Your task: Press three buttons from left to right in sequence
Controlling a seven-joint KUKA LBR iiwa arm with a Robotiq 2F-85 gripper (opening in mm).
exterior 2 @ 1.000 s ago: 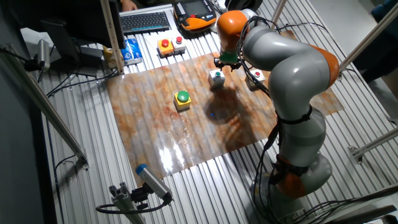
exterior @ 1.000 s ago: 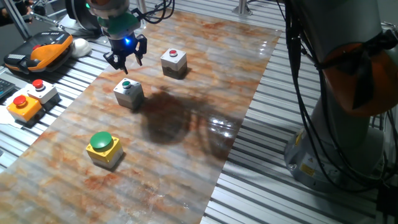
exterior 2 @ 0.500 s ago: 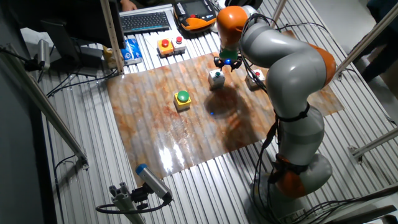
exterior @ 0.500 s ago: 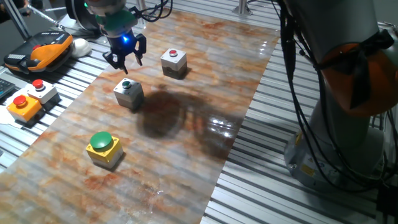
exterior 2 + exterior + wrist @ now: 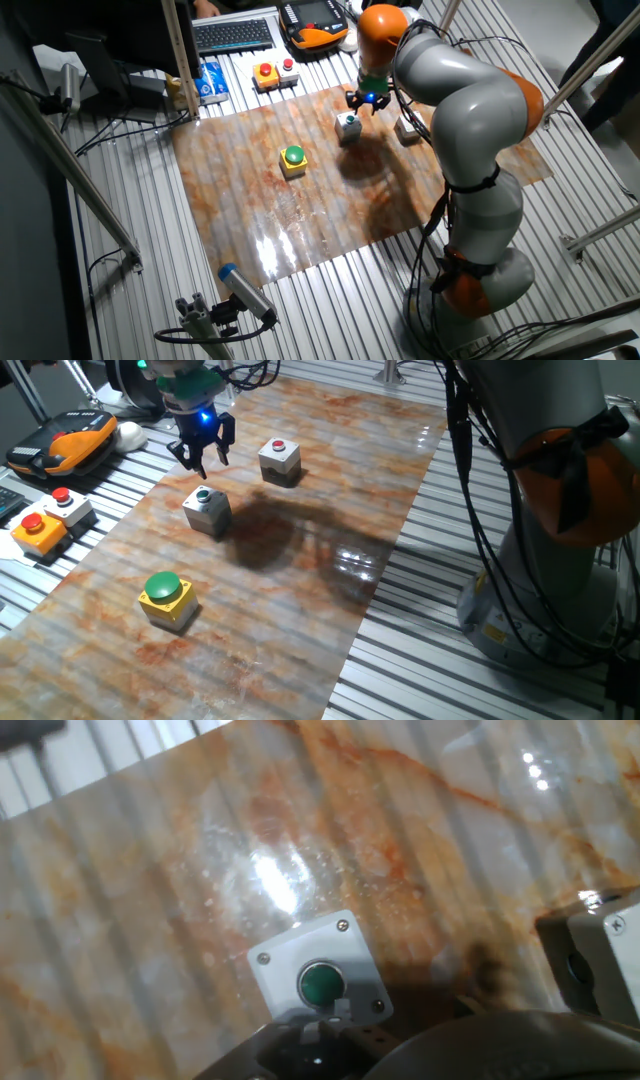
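Note:
Three box switches stand on the marbled board [image 5: 300, 590]. The light grey box with the small red button [image 5: 279, 460] is at the far end, partly behind the arm in the other fixed view [image 5: 408, 128]. The light grey box with the small green button [image 5: 207, 510] is in the middle [image 5: 348, 126], low in the hand view [image 5: 318, 982]. The yellow box with the large green dome [image 5: 166, 598] is nearest [image 5: 292, 160]. My gripper [image 5: 203, 458] hangs above the board, just behind the green-button box and beside the red-button box, touching neither [image 5: 369, 102]. I can make out its fingertips.
An orange box with a red button [image 5: 38, 530] and a grey box with a raised red button [image 5: 66, 505] sit off the board on the slatted table. A teach pendant [image 5: 65, 440] and a keyboard [image 5: 235, 33] lie beyond. The robot's base [image 5: 480, 280] stands beside the board.
The gripper has not moved from its place by the green-button box. The boxes have not moved.

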